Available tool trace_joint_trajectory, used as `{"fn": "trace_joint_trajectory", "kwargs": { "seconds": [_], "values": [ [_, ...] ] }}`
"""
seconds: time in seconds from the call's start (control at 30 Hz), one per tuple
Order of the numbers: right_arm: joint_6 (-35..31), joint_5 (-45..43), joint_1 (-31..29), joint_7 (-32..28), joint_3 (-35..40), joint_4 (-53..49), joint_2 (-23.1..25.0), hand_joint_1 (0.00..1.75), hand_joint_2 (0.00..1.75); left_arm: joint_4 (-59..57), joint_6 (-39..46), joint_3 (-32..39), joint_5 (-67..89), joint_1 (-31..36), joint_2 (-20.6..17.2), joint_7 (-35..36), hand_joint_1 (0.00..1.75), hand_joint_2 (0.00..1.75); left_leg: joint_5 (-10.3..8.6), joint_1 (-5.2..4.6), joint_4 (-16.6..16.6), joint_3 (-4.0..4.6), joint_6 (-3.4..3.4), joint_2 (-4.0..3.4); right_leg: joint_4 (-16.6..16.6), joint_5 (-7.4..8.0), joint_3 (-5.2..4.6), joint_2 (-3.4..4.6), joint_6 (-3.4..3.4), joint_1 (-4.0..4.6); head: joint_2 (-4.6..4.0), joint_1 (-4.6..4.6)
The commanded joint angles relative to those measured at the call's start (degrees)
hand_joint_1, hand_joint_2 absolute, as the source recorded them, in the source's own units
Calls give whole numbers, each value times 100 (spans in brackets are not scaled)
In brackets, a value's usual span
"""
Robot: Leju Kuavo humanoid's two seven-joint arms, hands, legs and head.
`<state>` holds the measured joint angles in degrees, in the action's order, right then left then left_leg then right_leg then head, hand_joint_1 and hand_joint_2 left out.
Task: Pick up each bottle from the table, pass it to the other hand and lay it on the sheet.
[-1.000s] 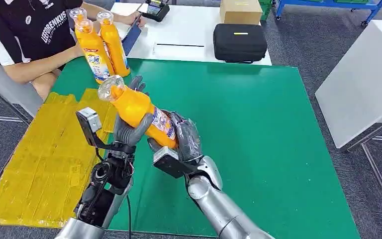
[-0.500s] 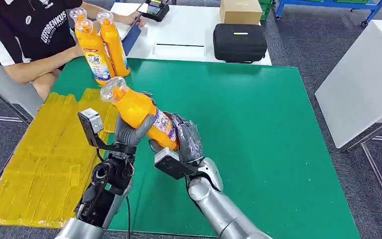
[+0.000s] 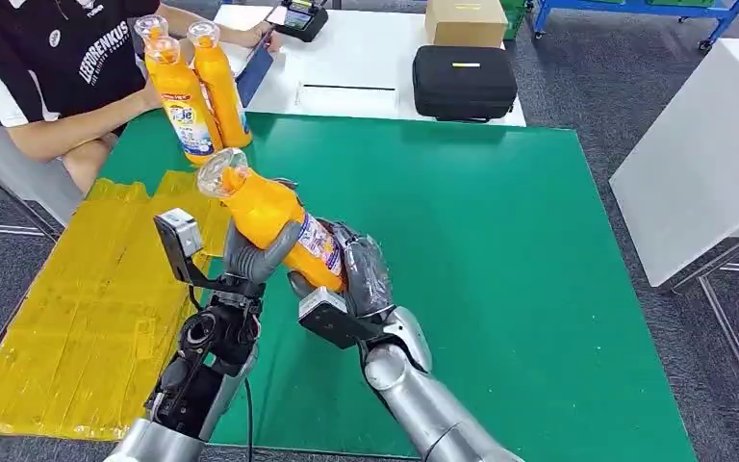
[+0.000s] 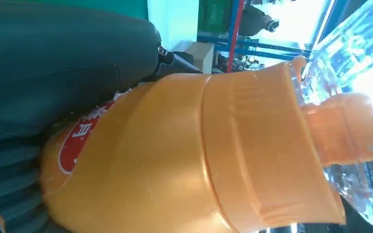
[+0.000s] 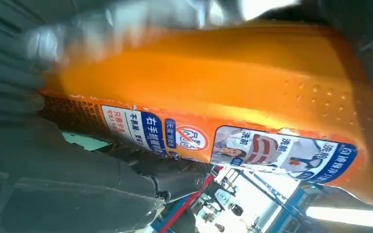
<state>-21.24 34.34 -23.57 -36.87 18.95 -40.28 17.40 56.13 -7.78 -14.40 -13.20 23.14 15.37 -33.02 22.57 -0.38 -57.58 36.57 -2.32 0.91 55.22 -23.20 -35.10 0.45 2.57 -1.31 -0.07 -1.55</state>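
- On the left we see the crinkled yellow sheet (image 3: 77,318) lying flat, along the table edge.
- Three upright orange bottles (image 3: 185,96) stand at the far left corner, near a seated person (image 3: 53,72).
- Our left hand (image 3: 250,255) grasps the fourth bottle (image 3: 269,217), smooth orange plastic with a clear cap, tilted above the green mat (image 3: 500,269).
- Our right hand (image 3: 361,274) also grasps its lower end.
- Beyond the mat we see a white table (image 3: 375,53) with one black case (image 3: 464,82) and one cardboard box (image 3: 465,21); the floor is grey carpet (image 3: 587,67).

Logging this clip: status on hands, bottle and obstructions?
Left hand and right hand both grip the orange plastic bottle, tilted above the green mat. Yellow sheet bare. Three orange bottles upright beyond.
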Motion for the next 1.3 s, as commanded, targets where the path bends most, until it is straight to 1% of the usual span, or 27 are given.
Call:
{"fn": "trace_joint_trajectory", "kwargs": {
  "seconds": [0.03,0.07,0.13,0.23,0.27,0.3,0.33,0.37,0.4,0.47,0.5,0.53,0.57,0.63,0.67,0.7,0.77,0.8,0.87,0.9,0.93,0.97,1.1,1.2,1.23,1.27,1.3],
  "values": [
    [-192,-172,165,-127,-179,-249,-178,0,175,-348,20,-13,90,373,-39,-28,175,175,5,4,3,-15,8,8,-5,-7,20,-14,-9,6,0,0],
    [-112,-360,306,-174,-248,-562,-194,0,175,-275,31,-27,141,345,-58,-45,175,175,17,8,-1,-37,16,9,-2,-20,43,-20,-15,10,0,0],
    [86,-639,803,-23,-230,-1636,-381,0,175,-33,143,-67,469,244,-130,-141,175,175,6,4,2,-16,9,10,-3,-10,21,-17,-9,5,0,0],
    [446,-1114,1514,164,-312,-3134,-586,0,175,337,307,-32,783,34,-218,-173,175,175,15,5,0,-26,12,11,-2,-19,33,-21,-12,7,0,-2],
    [497,-1193,1671,197,-339,-3492,-620,0,175,394,326,-2,801,-1,-232,-162,175,175,27,7,-4,-42,17,12,2,-31,50,-24,-17,10,0,2],
    [471,-1275,1853,230,-379,-3935,-639,0,175,469,346,64,821,-44,-241,-153,175,175,12,3,1,-15,10,16,-1,-17,24,-24,-10,4,0,0],
    [495,-1388,1955,264,-401,-4194,-659,0,175,513,404,97,886,-68,-239,-160,175,175,26,5,-5,-35,15,9,3,-28,44,-20,-15,7,0,2],
    [517,-1489,2035,307,-419,-4406,-683,0,175,562,436,122,924,-96,-228,-161,175,175,15,1,1,-15,10,8,0,-16,23,-14,-9,2,0,0],
    [635,-1709,2087,381,-460,-4579,-707,0,0,621,554,109,1027,-134,-235,-170,175,175,29,3,-6,-34,16,2,5,-28,41,-12,-15,5,0,2],
    [895,-2164,2117,491,-542,-4726,-719,0,0,695,732,110,1157,-195,-240,-172,175,175,15,0,1,-8,14,8,0,-13,15,-13,-9,2,0,2],
    [1169,-2516,2122,549,-587,-4775,-732,0,0,697,957,89,1325,-201,-259,-207,175,175,27,1,-4,-27,19,7,4,-24,33,-15,-14,3,0,0],
    [1204,-2594,2131,543,-629,-4800,-735,0,0,685,1079,81,1419,-196,-262,-220,175,175,17,1,1,-12,15,6,-1,-13,17,-11,-11,3,0,2],
    [1229,-2710,2155,507,-718,-4866,-734,0,0,667,1341,82,1644,-191,-256,-255,175,175,27,2,-3,-30,21,4,2,-23,35,-13,-17,5,0,0],
    [1266,-2961,2249,490,-847,-5022,-716,0,0,624,2556,-69,2756,-166,-296,-326,175,175,26,3,-3,-28,21,4,2,-22,33,-13,-17,6,0,0],
    [1315,-3172,2309,597,-909,-5101,-730,0,175,545,2977,-143,3287,-127,-306,-206,175,175,18,2,1,-15,18,9,-1,-15,20,-16,-13,4,0,0],
    [1280,-3262,2333,657,-936,-5148,-771,0,175,440,3486,-184,3902,-91,-322,-133,175,175,26,4,-2,-32,23,8,1,-24,37,-18,-18,7,0,0],
    [1117,-3271,2357,689,-996,-5229,-771,0,175,49,4592,-317,5417,57,-374,234,175,175,13,2,4,-13,16,11,-5,-12,19,-16,-10,4,0,0],
    [1045,-3326,2311,702,-1024,-5276,-762,0,175,42,4778,35,6704,31,-224,475,175,175,13,1,4,-14,15,10,-5,-11,19,-15,-9,3,0,0],
    [982,-3454,2204,795,-1065,-5272,-741,0,175,-83,4778,396,7898,54,-71,625,175,175,15,1,3,-15,15,3,-4,-11,18,-8,-8,3,0,0],
    [982,-3454,2204,795,-1065,-5272,-741,0,175,-83,4778,396,7898,54,-71,625,175,175,29,3,-2,-39,21,-3,-2,-22,41,-6,-15,6,0,0],
    [982,-3454,2204,795,-1065,-5272,-741,0,175,-83,4778,396,7898,54,-71,625,175,175,18,2,1,-20,16,0,-4,-13,23,-6,-10,4,0,0],
    [982,-3454,2204,795,-1065,-5272,-741,0,175,-83,4778,396,7898,54,-71,625,175,175,29,4,-1,-40,22,-1,-2,-23,43,-8,-15,7,0,0],
    [982,-3454,2204,795,-1065,-5272,-741,0,175,-83,4778,396,7898,54,-71,625,175,175,29,4,0,-40,24,-11,-2,-20,42,-1,-17,6,0,-2],
    [982,-3454,2204,795,-1065,-5272,-741,0,175,-83,4778,396,7898,54,-71,625,175,175,12,2,3,-10,15,0,-5,-7,12,-6,-8,3,0,0],
    [965,-3472,2129,812,-1065,-5223,-741,0,175,-146,4778,451,8115,68,-13,610,175,175,25,6,-1,-36,24,-2,-2,-20,39,-10,-17,9,0,0],
    [927,-3499,2086,834,-1044,-5184,-766,0,175,-211,4778,576,8588,80,39,618,175,175,18,4,2,-24,19,-3,-5,-13,26,-5,-12,6,0,0],
    [916,-3570,1990,901,-1021,-5097,-816,0,175,-372,4778,440,9667,129,-28,992,175,175,15,3,3,-16,16,-9,-6,-8,17,2,-9,4,0,0]
  ]
}}
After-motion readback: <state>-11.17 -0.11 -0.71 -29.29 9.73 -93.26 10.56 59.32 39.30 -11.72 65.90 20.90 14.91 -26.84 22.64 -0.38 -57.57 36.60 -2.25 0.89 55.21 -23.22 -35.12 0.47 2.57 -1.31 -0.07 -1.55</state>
